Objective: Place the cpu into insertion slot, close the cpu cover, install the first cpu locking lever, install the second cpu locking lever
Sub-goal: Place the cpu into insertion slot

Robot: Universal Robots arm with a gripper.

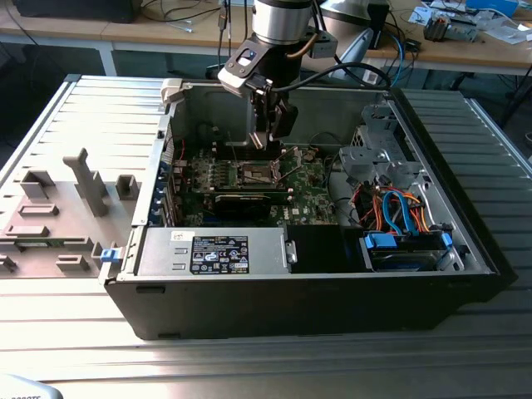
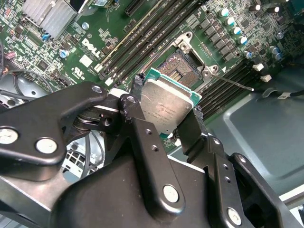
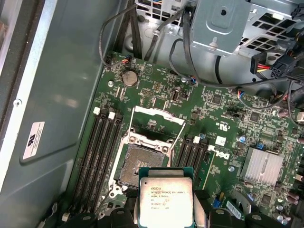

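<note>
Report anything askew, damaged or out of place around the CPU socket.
Nothing stands out. The pincer grips the cpu by two opposite edges, not yet seated; the socket lies open, the cpu cover swung back.

**Cpu held over the open socket**

You see the cpu [image 3: 165, 199], grey metal top toward the camera, gripped between the dark fingers [image 3: 116, 219] of the gripper [image 3: 165, 221]. Just beyond it the insertion slot [image 3: 141, 166] lies uncovered, with the cpu cover [image 3: 157, 124] swung open past it. Black memory slots [image 3: 97, 156] run along both sides. A coin battery [image 3: 129, 77] and a finned heatsink [image 3: 261, 166] sit farther out on the green board [image 3: 199, 102].
</note>
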